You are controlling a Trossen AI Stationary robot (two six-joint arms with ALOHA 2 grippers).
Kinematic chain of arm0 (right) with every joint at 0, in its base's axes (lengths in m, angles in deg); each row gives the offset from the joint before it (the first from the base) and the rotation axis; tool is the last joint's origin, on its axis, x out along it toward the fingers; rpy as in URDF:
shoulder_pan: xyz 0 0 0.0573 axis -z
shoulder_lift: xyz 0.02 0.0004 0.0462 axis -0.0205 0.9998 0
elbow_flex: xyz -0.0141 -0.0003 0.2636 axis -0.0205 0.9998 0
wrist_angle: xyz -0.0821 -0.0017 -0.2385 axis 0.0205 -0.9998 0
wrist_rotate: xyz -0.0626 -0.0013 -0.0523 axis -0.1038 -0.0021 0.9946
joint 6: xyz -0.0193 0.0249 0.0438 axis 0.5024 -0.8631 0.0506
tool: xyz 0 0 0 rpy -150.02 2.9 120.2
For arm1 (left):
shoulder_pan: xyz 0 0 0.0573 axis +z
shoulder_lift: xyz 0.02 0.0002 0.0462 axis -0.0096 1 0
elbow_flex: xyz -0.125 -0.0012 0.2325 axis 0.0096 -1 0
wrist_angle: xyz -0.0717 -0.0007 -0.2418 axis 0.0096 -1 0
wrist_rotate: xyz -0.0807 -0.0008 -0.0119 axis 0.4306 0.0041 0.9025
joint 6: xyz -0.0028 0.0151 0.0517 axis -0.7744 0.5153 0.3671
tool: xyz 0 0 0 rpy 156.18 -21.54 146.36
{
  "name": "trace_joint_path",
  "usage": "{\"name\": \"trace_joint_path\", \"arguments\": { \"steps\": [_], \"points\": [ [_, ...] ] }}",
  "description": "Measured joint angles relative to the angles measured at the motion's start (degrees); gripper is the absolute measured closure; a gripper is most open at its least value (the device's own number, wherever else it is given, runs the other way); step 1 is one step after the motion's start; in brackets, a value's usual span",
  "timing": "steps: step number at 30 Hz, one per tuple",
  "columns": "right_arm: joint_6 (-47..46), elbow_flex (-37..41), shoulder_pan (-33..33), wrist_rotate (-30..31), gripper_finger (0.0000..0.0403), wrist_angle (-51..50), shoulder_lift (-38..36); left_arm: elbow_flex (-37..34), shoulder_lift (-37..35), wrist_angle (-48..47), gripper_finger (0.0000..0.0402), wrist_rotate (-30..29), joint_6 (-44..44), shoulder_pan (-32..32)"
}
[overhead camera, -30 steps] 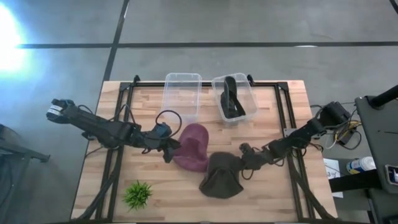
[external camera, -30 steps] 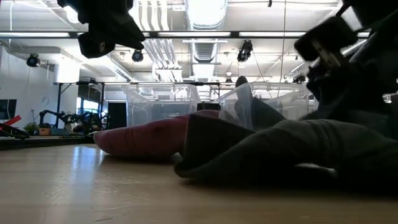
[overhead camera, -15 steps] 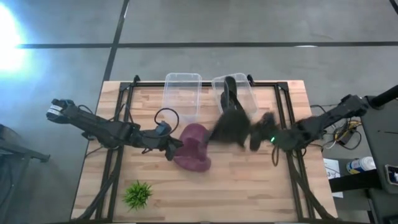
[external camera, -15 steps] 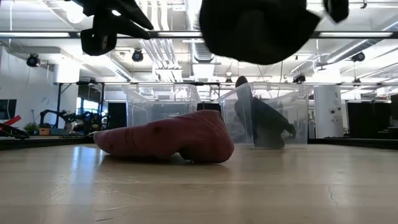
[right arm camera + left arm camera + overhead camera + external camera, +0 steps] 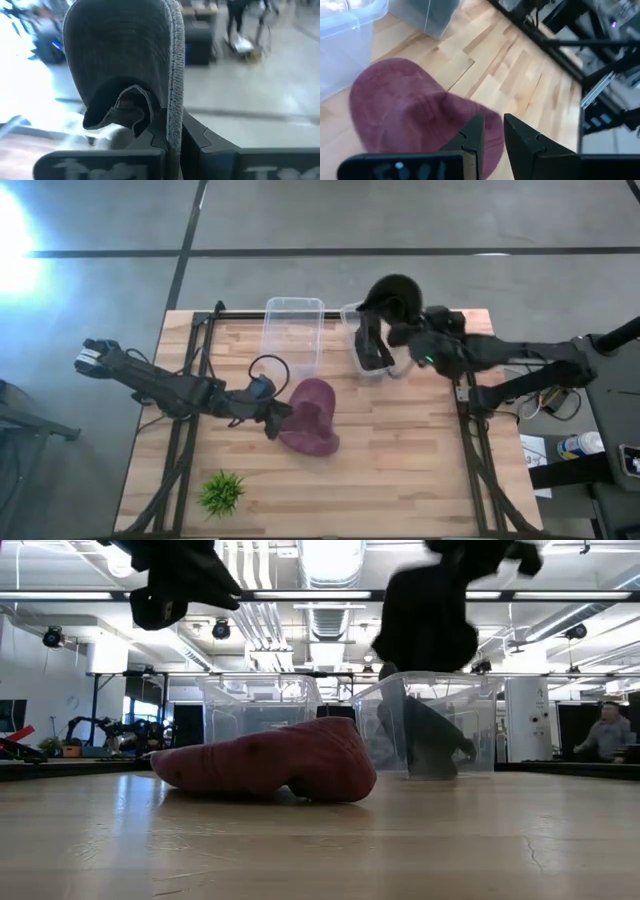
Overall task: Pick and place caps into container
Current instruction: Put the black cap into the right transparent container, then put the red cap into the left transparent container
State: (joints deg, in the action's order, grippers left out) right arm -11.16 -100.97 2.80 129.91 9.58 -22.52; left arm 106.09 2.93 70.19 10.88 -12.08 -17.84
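Observation:
One dark olive-grey cap [image 5: 393,294] hangs in my right gripper [image 5: 408,332] above the right clear tub [image 5: 397,330]. In the low view the cap [image 5: 425,615] is clear of the tub's rim. A second dark cap [image 5: 370,342] stands inside that tub, leaning on its wall. The maroon cap [image 5: 312,416] lies flat on the table, mid-table. My left gripper [image 5: 492,131] hovers over the maroon cap's [image 5: 405,110] left edge, open by a narrow gap, touching nothing. The left clear tub [image 5: 293,330] holds nothing. My right gripper is shut on the dark cap's rim edge [image 5: 173,107], pinched between the two fingers. In the low view the cap hangs down from the gripper, lifted clear of table and tub, slack. How many layers are pinched cannot be told.
A small green spiky plant [image 5: 222,492] stands near the table's near-left corner. Both tubs sit side by side at the far edge. A black frame rail runs along each side of the table. A person [image 5: 605,732] sits in the room beyond.
My right gripper has lifted the dark cap off the table's near-middle and carried it up and toward the far edge, to above the right tub. The cap now hangs free. The maroon cap is uncovered and has not moved.

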Motion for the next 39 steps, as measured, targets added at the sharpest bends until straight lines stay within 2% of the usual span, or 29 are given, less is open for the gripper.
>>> {"name": "trace_joint_path", "arguments": {
  "steps": [3, 7, 12, 17, 21, 25, 29, 31, 34, 36, 39],
  "points": [
    [-4.1, 1.3, 8.1, -8.3, 0.0390, 0.0, 4.4, -0.2, 0.0, -2.1, 0.0335, 0.3, 2.9, -0.6],
    [-13.2, 2.9, 13.3, -17.8, 0.0390, 0.1, 10.4, -2.9, 0.0, -2.1, 0.0335, 1.3, 3.4, -0.7],
    [-16.4, 3.1, 14.0, -24.3, 0.0387, 0.0, 17.3, -9.0, 0.0, 1.9, 0.0335, 1.7, 1.3, -0.8],
    [-12.0, 3.0, 13.0, -29.1, 0.0352, -0.3, 20.9, -16.3, 0.0, 15.2, 0.0335, 1.7, -0.2, -0.8],
    [-8.7, 2.9, 12.9, -33.4, 0.0306, -1.7, 20.5, -20.5, 0.0, 23.6, 0.0335, 1.7, -0.3, -0.8],
    [-7.2, 2.6, 12.2, -35.9, 0.0253, -3.2, 17.0, -22.2, 0.0, 24.4, 0.0335, 1.7, -0.3, -0.8],
    [-0.9, 0.5, 8.8, -36.8, 0.0209, -2.2, 11.4, -22.6, 0.3, 24.2, 0.0335, 1.7, 0.0, -0.8],
    [2.8, -1.3, 6.5, -40.9, 0.0196, -1.9, 8.6, -22.6, 1.0, 24.2, 0.0335, 1.8, 0.1, -0.8],
    [2.7, -3.2, 2.8, -51.0, 0.0188, -1.7, 5.7, -22.6, 3.6, 24.1, 0.0335, 3.2, 0.5, -0.8],
    [-1.6, -3.2, -0.4, -56.9, 0.0188, -2.7, 5.3, -22.6, 6.7, 23.9, 0.0335, 3.8, 0.5, -0.8],
    [-10.0, -1.0, -5.1, -62.5, 0.0190, -4.4, 6.1, -21.7, 12.3, 23.9, 0.0335, 5.1, 0.2, -0.8]
  ]
}}
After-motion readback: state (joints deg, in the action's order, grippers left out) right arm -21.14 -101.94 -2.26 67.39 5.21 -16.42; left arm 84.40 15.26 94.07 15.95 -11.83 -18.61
